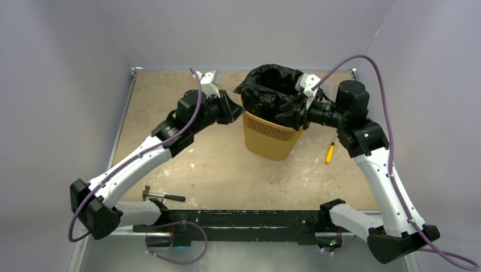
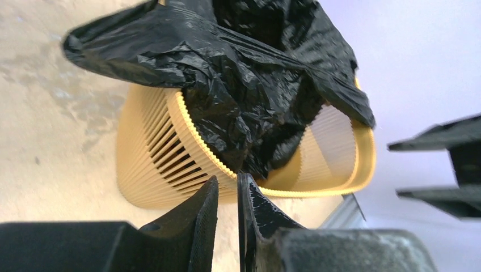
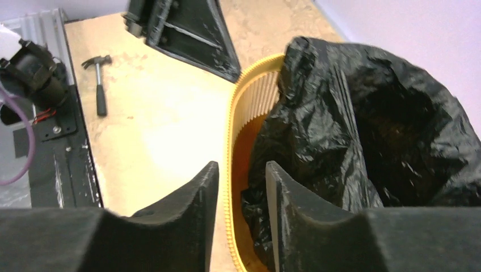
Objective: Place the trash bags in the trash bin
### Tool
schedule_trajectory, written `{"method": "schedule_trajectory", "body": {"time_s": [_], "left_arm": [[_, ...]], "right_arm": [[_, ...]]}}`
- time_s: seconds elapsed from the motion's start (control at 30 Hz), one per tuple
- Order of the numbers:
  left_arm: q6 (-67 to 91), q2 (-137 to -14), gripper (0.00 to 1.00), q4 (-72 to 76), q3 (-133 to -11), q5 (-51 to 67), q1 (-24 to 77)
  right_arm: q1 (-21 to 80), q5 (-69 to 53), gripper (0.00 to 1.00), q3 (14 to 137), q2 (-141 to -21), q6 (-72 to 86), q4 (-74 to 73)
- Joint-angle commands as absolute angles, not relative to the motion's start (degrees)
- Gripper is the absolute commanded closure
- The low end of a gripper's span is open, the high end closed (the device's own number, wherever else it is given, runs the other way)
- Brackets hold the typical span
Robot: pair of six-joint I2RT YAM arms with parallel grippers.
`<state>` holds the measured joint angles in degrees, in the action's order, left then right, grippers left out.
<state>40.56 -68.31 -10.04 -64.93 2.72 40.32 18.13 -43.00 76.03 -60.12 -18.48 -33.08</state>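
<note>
Bin (image 1: 271, 139) upright on the desk (image 1: 227, 170), toward the far side, between my two arms. Bag (image 1: 269, 85) sits in the bin's mouth. It is crumpled, its top gaping open, and much of the film bulges above the rim. One fold hangs out over the rim on my left side.

My left claw (image 2: 228, 180): nearly closed, only a thin slit, with nothing seen in it. It hovers just outside the bin's left rim. A low tip of the bag hangs right above the fingertips.

My right claw (image 3: 242, 165): gap narrow, set at the right rim. The rim's edge and the black film show through the gap. I cannot tell whether I am pinching either.

Hammer (image 1: 163, 196) lies on the near left of the desk. A yellow tool (image 1: 329, 153) lies right of the bin. Both are well apart from the bin.
</note>
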Motion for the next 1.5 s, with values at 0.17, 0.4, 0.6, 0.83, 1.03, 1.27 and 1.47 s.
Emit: {"method": "schedule_trajectory", "body": {"time_s": [0.17, 0.4, 0.6, 0.83, 1.03, 1.27, 1.47], "left_arm": [[29.4, -82.0, 0.86, -12.0, -74.7, -0.4, 34.4], [28.2, -85.9, 0.87, -6.4, -77.4, 6.4, 29.8], [30.0, -79.1, 0.79, -8.3, -73.9, 11.1, 29.8], [34.4, -76.0, 0.73, -4.0, -70.7, 24.5, 31.7], [34.2, -78.1, 0.71, -8.0, -73.2, 18.1, 37.6], [35.2, -79.6, 0.70, -6.2, -72.5, 17.9, 38.9], [37.2, -80.3, 0.69, -2.2, -72.2, 19.8, 39.0]], "right_arm": [[18.4, -28.5, 0.48, 74.1, -55.5, -2.4, -18.6], [18.3, -19.8, 0.45, 88.1, -69.1, -0.5, -33.2], [18.2, -19.1, 0.45, 88.8, -71.5, 0.6, -36.0], [16.1, -20.4, 0.48, 90.7, -74.0, -2.3, -37.8], [13.9, -19.7, 0.47, 92.3, -75.2, -4.1, -39.6], [13.0, -24.0, 0.48, 92.8, -76.8, -4.8, -40.3], [13.0, -27.8, 0.54, 90.1, -75.9, -5.5, -40.0]]}}
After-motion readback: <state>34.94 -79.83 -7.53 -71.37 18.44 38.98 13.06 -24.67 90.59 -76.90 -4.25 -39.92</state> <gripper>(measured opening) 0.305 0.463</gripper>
